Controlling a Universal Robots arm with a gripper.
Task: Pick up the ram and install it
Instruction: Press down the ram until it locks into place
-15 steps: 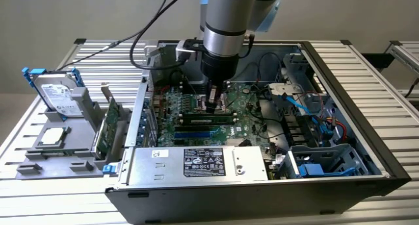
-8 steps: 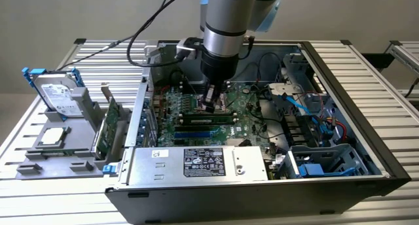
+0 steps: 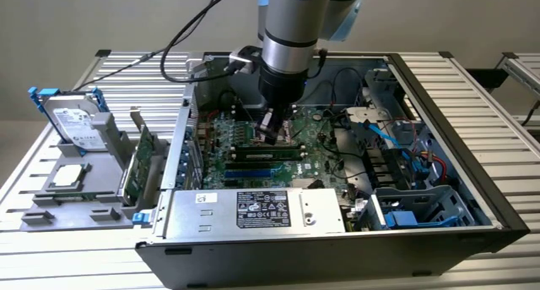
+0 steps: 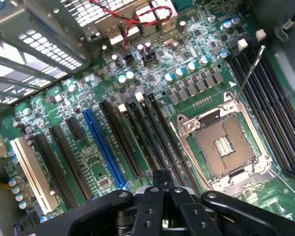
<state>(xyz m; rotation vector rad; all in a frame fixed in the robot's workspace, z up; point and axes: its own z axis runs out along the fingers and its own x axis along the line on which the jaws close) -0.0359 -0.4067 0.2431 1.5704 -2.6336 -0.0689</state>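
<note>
One clenched tool, mid-frame in the exterior view, over the motherboard, nothing visibly held. The ram lies just below it, apparently in a slot. Risk: pushing down off-line could flex the board or clip the open CPU socket.

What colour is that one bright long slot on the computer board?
Blue. The long slot stands out among black slots; the wrist view shows it best.
</note>
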